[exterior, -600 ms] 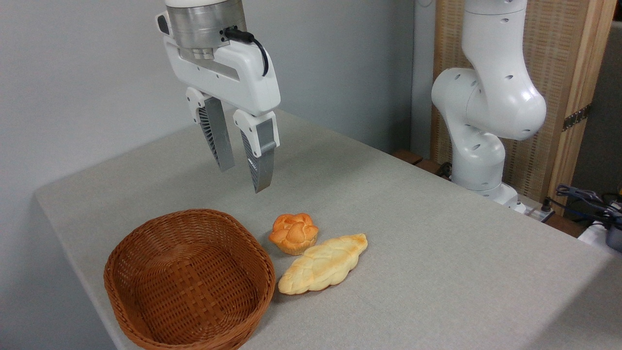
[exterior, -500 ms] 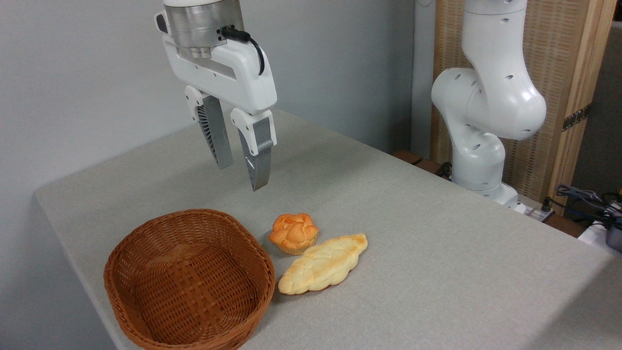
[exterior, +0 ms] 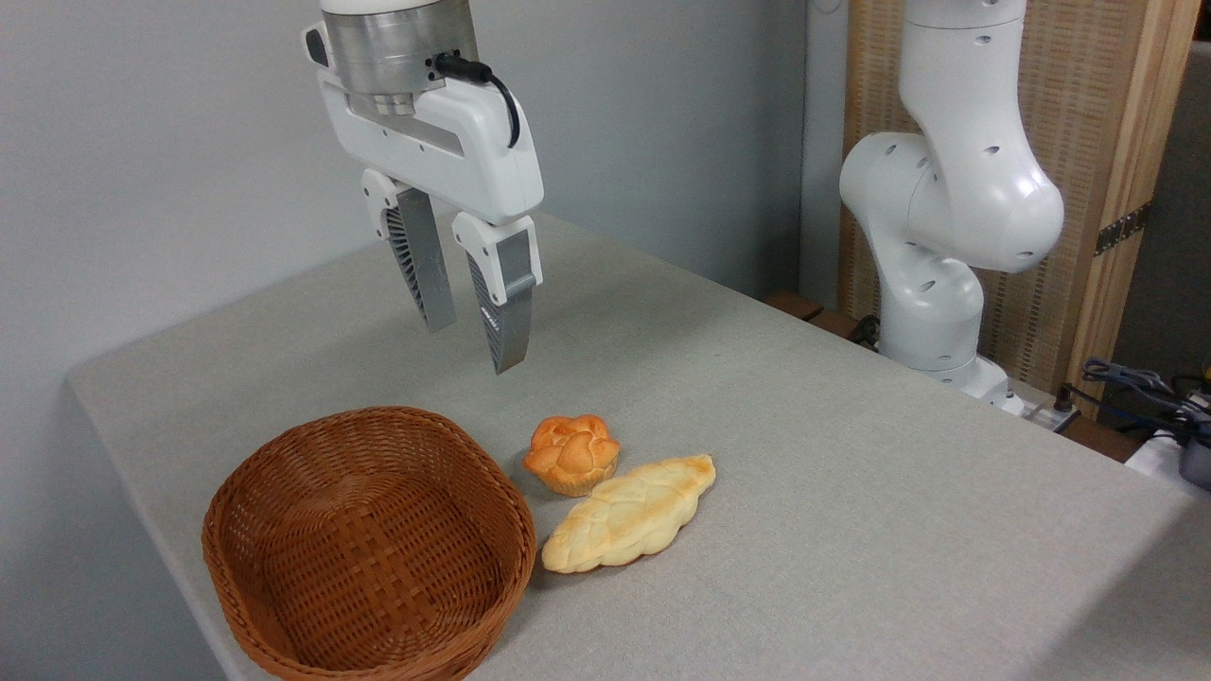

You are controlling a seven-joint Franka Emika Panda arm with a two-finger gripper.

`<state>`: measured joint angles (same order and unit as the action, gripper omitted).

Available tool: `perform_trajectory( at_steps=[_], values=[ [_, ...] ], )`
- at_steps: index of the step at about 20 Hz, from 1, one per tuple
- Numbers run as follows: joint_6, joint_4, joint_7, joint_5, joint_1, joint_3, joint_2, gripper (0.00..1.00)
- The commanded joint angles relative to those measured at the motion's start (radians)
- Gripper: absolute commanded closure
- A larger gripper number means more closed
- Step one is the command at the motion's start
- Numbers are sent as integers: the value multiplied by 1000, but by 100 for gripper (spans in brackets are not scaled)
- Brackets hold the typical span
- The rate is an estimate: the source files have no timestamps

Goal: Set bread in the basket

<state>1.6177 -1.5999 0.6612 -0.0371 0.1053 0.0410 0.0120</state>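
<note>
The bread (exterior: 629, 514), a long pale golden braided loaf, lies on the grey table just right of the basket (exterior: 364, 544), an oval reddish-brown wicker basket with nothing in it. My gripper (exterior: 473, 348) hangs open and empty well above the table, over the basket's far rim and up-left of the bread. Its two grey fingers point downward, apart from everything.
A small round orange bun (exterior: 571, 453) sits touching the loaf's far side, between it and the gripper. The arm's white base (exterior: 946, 236) stands at the table's back right. Cables (exterior: 1135, 388) lie beyond the right edge. The table's left and front edges run close to the basket.
The gripper has not moved; it stays open. The bread, bun and basket have not moved.
</note>
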Motion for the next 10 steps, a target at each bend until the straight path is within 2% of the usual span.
perform_trajectory(
  at_steps=[1,6,10],
  values=[
    [-64,-18,27,20,-1,3,-21,0],
    [-36,-187,121,69,1,51,-141,0],
    [16,-349,236,72,2,103,-242,0]
  ],
)
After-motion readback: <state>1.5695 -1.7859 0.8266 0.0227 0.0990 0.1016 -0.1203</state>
